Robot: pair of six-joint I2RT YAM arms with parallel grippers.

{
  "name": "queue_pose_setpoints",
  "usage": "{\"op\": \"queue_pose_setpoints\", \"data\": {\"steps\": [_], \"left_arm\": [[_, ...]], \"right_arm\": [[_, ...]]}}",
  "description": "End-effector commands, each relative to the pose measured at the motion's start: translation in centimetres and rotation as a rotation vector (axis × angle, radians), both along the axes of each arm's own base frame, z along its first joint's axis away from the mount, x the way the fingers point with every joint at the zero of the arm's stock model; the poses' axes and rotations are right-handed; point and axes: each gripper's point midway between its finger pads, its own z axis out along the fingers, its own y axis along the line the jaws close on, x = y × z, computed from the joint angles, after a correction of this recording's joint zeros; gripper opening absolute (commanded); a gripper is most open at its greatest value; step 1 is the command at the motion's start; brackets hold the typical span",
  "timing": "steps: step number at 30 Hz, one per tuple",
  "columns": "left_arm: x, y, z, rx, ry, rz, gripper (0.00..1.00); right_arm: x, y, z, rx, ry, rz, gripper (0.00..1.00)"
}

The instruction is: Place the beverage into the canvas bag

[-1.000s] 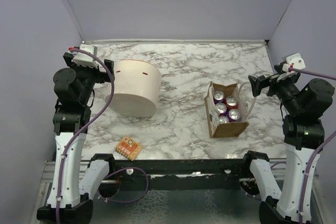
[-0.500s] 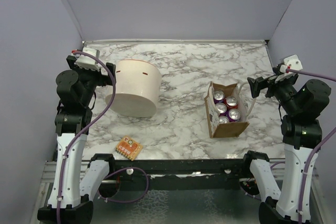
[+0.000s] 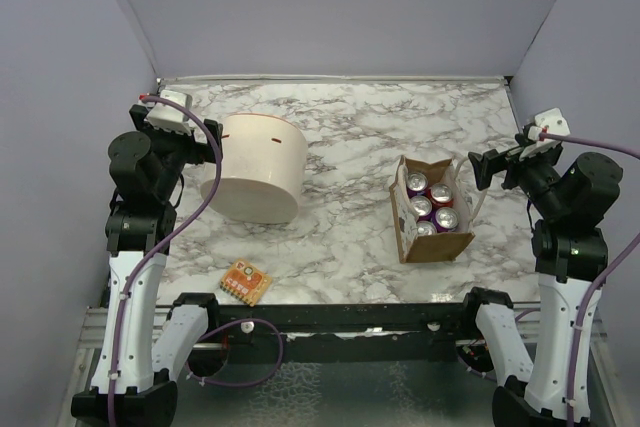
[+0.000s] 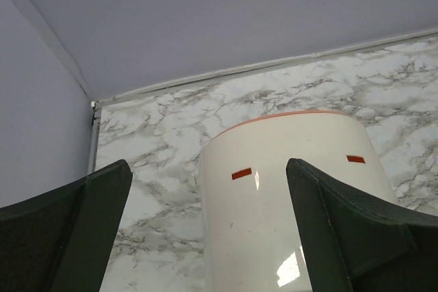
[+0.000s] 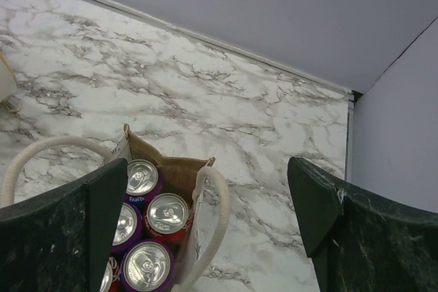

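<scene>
The tan-brown canvas bag (image 3: 432, 210) stands right of the table's middle with several purple and red beverage cans (image 3: 431, 209) upright inside it. In the right wrist view the bag (image 5: 170, 169) shows at the lower left with its whitish loop handles (image 5: 217, 217) and can tops (image 5: 167, 214). My right gripper (image 3: 484, 166) is open and empty, raised just right of the bag. My left gripper (image 3: 213, 152) is open and empty, raised at the left side of the cream tub (image 3: 257, 168).
The cream cylindrical tub (image 4: 294, 203) with small red marks fills the space ahead of the left jaws. A small orange packet (image 3: 245, 281) lies near the front edge. Grey walls enclose the marble table (image 3: 350, 137) on three sides.
Both arms have moved down slightly. The bag, its cans and the tub have not moved.
</scene>
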Motion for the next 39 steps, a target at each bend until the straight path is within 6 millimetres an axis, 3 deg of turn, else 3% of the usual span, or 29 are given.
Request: {"op": "queue_pose_setpoints", "data": {"steps": [1,39], "left_arm": [[-0.19,-0.27,0.42,-0.015,-0.016,-0.019,0.99],[-0.16,0.00,0.33,-0.015,-0.014,-0.007,0.99]], "right_arm": [[-0.15,-0.11,0.55,-0.006,-0.029,-0.006,1.00],[0.01,-0.04,0.30,-0.004,-0.023,0.001,1.00]]}}
